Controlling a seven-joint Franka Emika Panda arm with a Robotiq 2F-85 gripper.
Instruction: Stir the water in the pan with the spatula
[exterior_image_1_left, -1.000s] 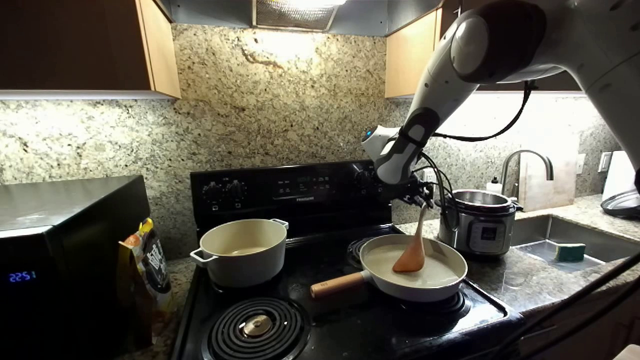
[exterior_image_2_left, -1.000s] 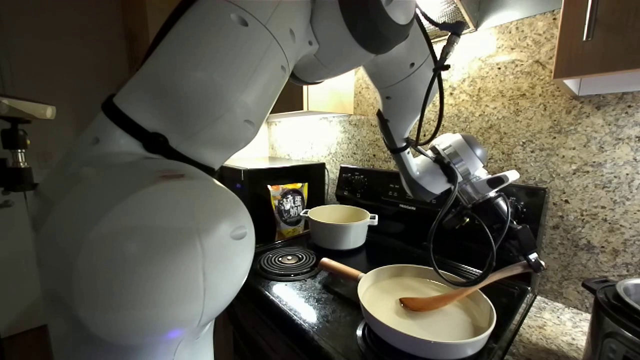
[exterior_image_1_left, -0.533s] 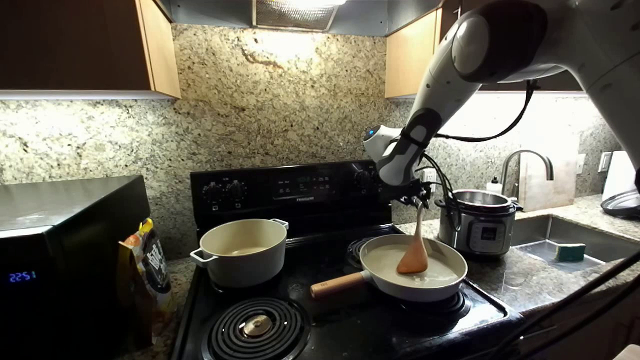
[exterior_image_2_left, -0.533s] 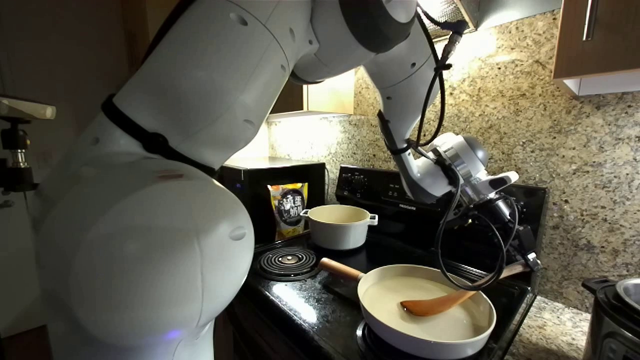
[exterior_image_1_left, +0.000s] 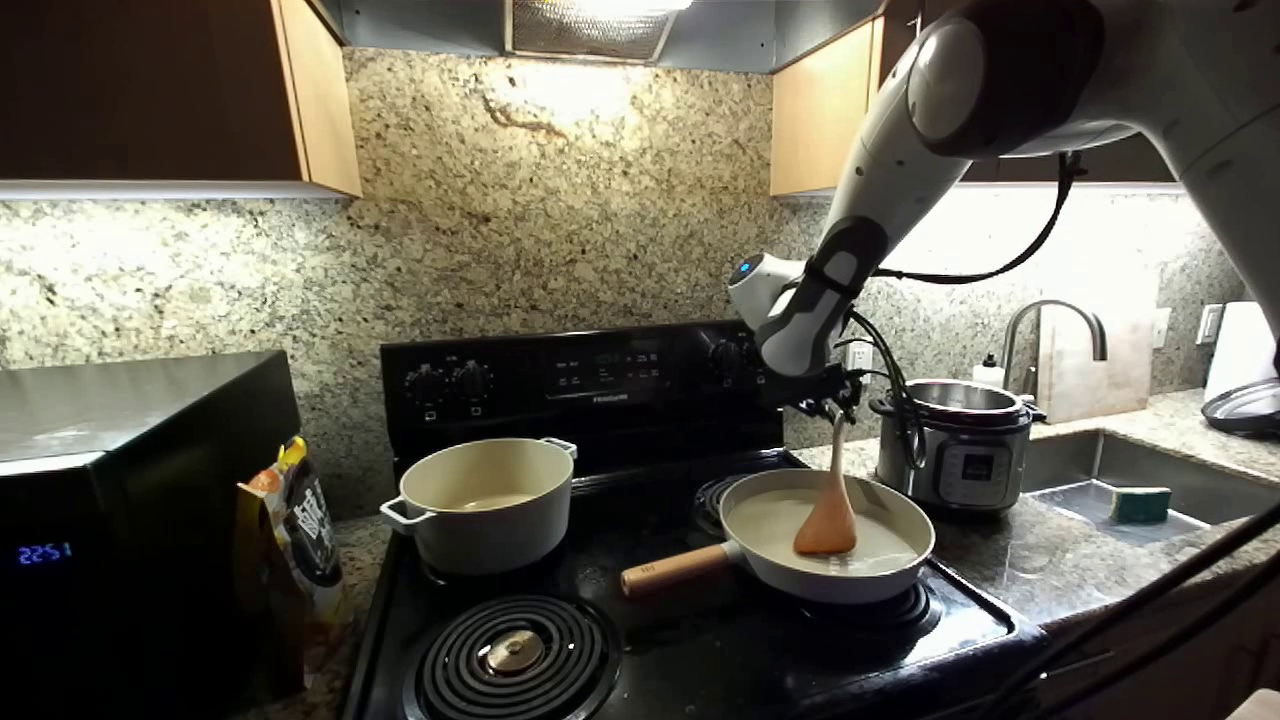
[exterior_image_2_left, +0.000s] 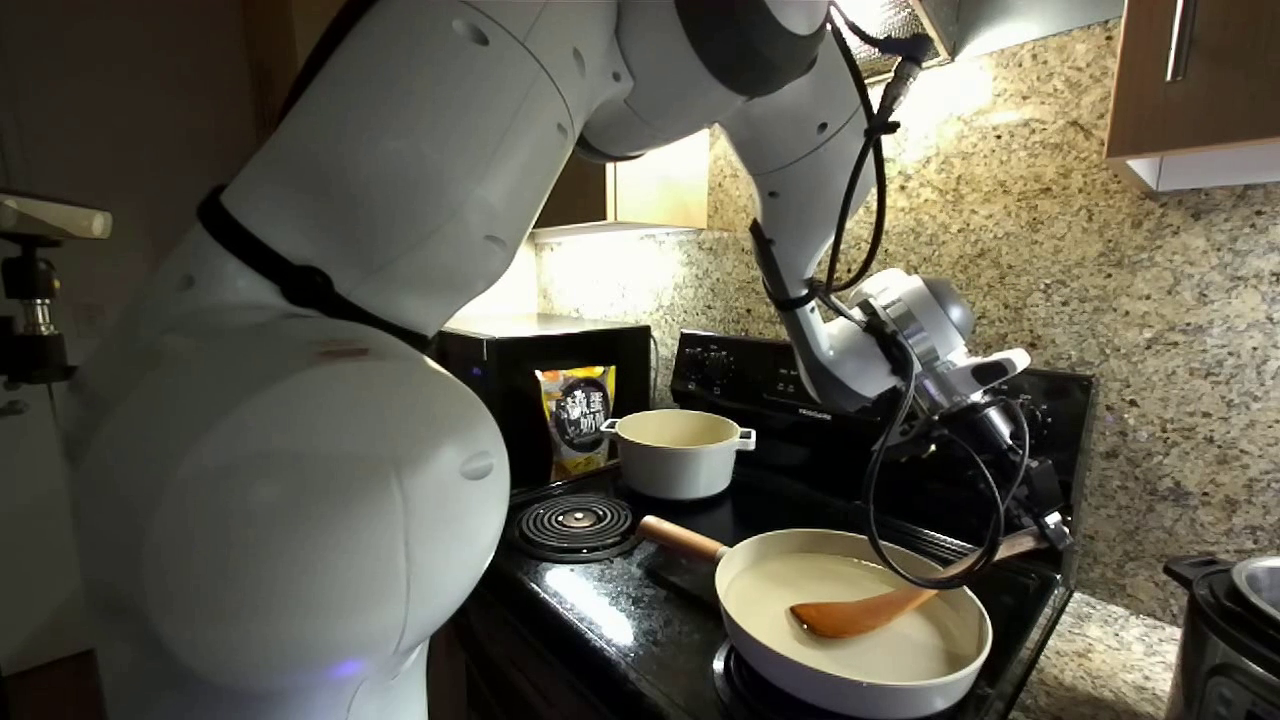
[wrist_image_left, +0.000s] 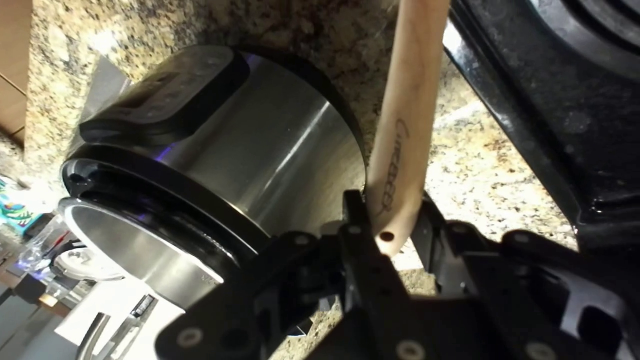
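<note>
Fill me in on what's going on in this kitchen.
A robot arm is holding a wooden spatula: the gripper is shut on its handle end, and its tilted blade sits in the shallow water in the pan, apparently for stirring. The pan rests on the stove, with a deeper pot standing apart from it.

Hood lamp (exterior_image_1_left: 625, 5) glaring white, wall (exterior_image_1_left: 560, 220) bleached just below. Cabinet (exterior_image_1_left: 140, 90) dark, light spilling from its underside. In an exterior view, hard white glare on the stove (exterior_image_2_left: 592, 605) top. Wrist view: cooker (wrist_image_left: 272, 135) streaked with highlights, worktop (wrist_image_left: 490, 180) overexposed in patches, claw (wrist_image_left: 392, 210) dark, nearest parts slightly soft. Lower-left corner pale, detail blurred.
</note>
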